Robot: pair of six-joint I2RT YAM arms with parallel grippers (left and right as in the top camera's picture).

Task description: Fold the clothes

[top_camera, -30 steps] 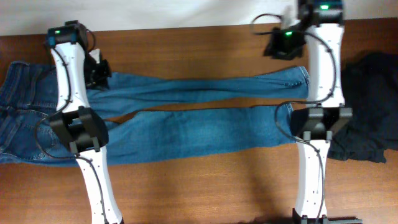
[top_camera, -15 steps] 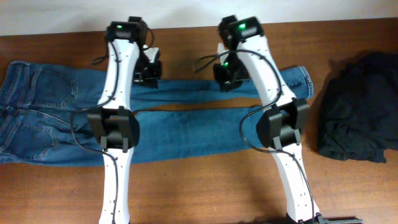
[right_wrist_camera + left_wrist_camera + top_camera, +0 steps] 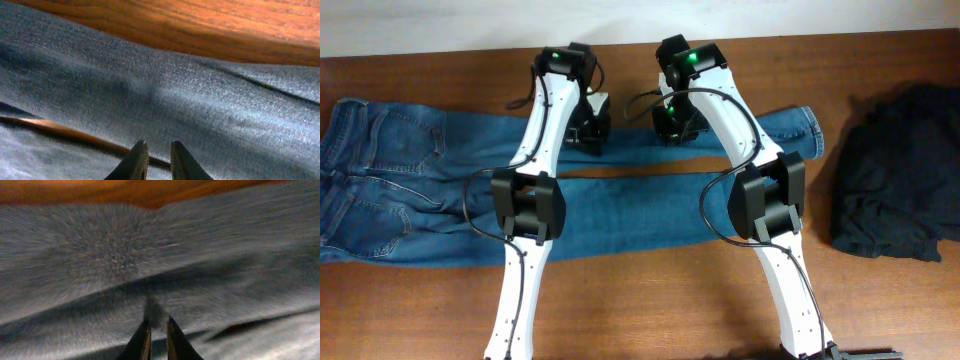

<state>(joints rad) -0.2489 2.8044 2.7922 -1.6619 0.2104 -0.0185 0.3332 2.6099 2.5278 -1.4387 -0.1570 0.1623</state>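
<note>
Table (image 3: 640,300): bare wood strips along far and near edges. Jeans (image 3: 620,215) flat across it, waistband at left, hems right, thin wood gap between the legs. Black garment (image 3: 890,180) bunched at right edge, apart from the hems. Left gripper (image 3: 157,337) and right gripper (image 3: 155,155) over the far leg, mid-length, near each other. Both have fingers pinched nearly together, gripping nothing.
</note>
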